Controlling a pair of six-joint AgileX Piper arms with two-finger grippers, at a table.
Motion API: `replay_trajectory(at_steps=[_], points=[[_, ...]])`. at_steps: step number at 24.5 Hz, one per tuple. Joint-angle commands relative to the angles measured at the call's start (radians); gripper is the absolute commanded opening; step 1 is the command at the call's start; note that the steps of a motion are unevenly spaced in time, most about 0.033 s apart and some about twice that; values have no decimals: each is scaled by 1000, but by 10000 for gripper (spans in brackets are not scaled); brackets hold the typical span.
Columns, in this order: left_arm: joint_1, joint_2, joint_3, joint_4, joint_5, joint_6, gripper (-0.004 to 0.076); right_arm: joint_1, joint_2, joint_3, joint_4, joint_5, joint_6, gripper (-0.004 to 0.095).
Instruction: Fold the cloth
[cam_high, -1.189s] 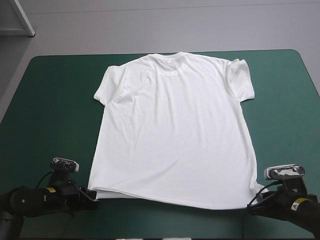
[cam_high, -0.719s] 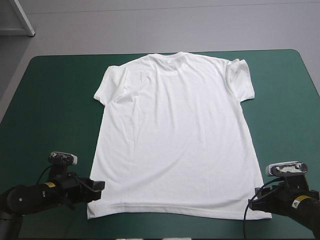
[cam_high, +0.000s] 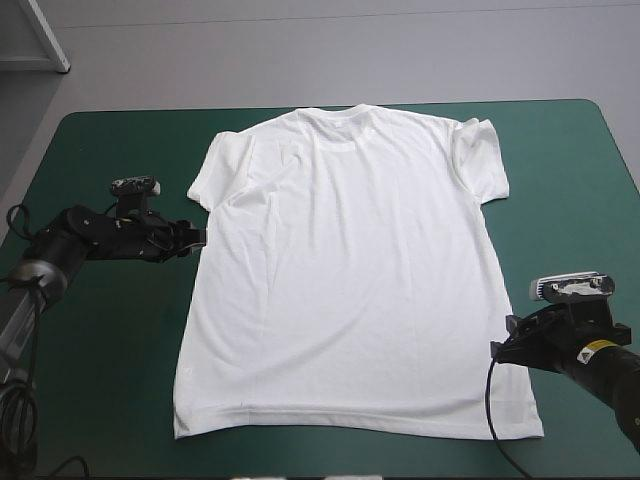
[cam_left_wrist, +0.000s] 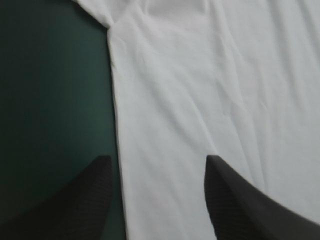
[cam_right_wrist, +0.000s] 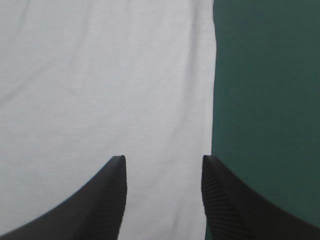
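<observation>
While the T-shirt (cam_high: 350, 270) lies spread flat in the middle of the table (cam_high: 110, 150), no fold is made yet, so I judge that all the folding is left to do. The left gripper (cam_high: 196, 236) stands with fingers apart over the shirt's side that faces the table's left edge. The right gripper (cam_high: 506, 346) is parted likewise over the opposite side, closer to the near edge, and neither grasps the cloth.
</observation>
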Motion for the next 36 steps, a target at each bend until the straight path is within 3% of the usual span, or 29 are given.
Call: replay_trajectory(at_steps=[1, 13, 21, 23, 25, 27, 31, 36], points=[[-2, 76, -107, -41, -18, 27, 411, -10, 13, -38, 12, -76, -14, 445], [-64, 294, -234, -33, -62, 79, 411, -10, 13, -39, 12, -102, -7, 445], [-110, 331, -233, -17, -103, 79, 400, -10, 13, -39, 13, -102, -7, 444], [-110, 331, -233, -7, -102, 79, 363, -10, 13, -39, 13, -104, -7, 444], [-110, 331, -233, 26, -102, 79, 240, -10, 13, -39, 11, -108, -7, 444], [-110, 331, -233, 47, -99, 79, 32, -10, 13, -39, 9, -118, -7, 445], [-110, 331, -233, 66, -92, 79, 19, -10, 88, -76, 9, -205, -5, 440], [-110, 331, -233, 66, -79, 79, 19, -10, 326, -208, 5, -198, 6, 441]])
